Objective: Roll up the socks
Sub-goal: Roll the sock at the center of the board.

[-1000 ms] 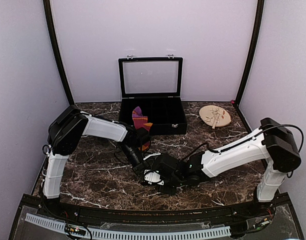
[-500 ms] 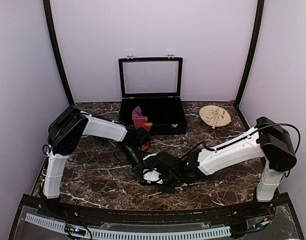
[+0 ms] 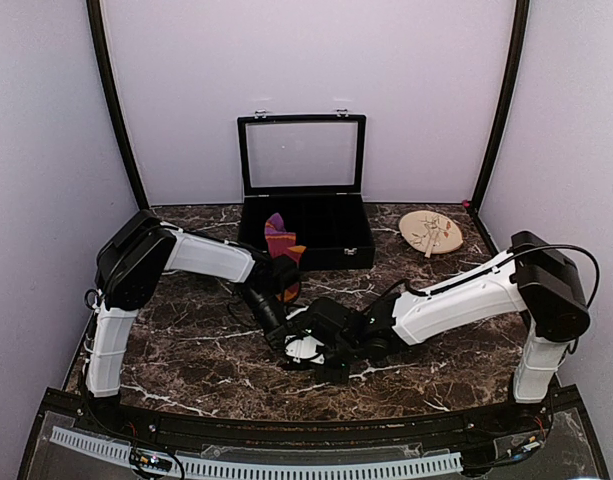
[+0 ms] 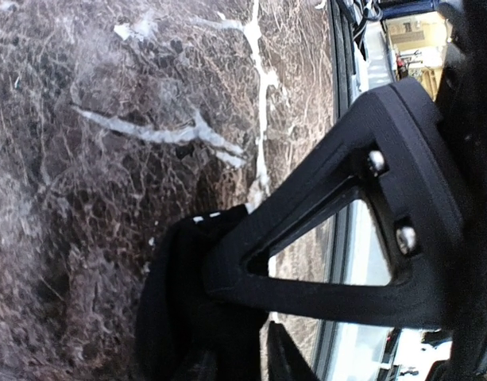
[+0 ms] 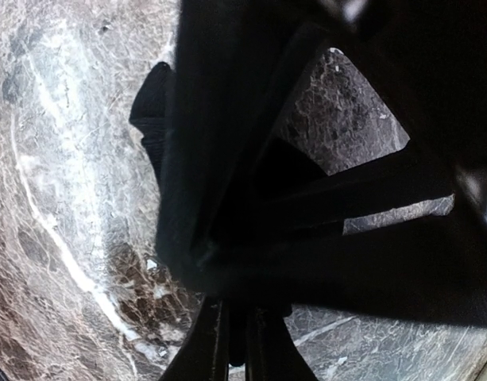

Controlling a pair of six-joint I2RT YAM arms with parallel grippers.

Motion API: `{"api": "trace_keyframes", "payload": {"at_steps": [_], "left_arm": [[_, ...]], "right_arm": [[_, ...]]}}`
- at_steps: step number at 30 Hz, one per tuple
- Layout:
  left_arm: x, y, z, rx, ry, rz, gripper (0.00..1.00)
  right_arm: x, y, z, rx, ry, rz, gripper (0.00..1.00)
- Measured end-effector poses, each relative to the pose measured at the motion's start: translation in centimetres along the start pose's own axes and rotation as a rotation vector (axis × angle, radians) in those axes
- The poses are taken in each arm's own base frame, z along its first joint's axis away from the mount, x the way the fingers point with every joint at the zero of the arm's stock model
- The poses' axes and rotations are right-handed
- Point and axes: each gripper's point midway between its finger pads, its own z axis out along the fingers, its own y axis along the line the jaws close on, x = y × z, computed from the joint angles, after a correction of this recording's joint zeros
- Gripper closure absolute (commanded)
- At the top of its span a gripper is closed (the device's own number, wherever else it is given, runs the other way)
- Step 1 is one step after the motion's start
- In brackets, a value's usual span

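Case (image 3: 326, 258): we find it at the back centre of the table (image 3: 186, 350).
Disc (image 3: 430, 232): on the table, right of the case and apart from it.
One sock (image 3: 279, 240): at the case's front left corner; we cannot tell what bears it.
Other sock (image 4: 175, 317): on the table, under a left gripper (image 3: 282, 330) finger.
Right gripper (image 3: 304, 350): just beside the left gripper, in front of the case.
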Motion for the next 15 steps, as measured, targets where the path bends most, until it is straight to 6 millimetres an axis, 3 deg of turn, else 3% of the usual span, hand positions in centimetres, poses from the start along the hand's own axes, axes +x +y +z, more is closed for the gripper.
{"api": "trace_keyframes", "payload": {"at_steps": [9,15], "left_arm": [[-0.2,0.4,-1.1,-0.04,-0.029,-0.02,0.68],[0.1,1.8,-3.1,-0.173,-0.069,-0.017,0.67]], "right_arm": [[-0.2,-0.2,0.0,-0.017,-0.004,0.024,1.0],[-0.7,-0.5,-0.2,-0.03,-0.012,0.057,1.0]]}}
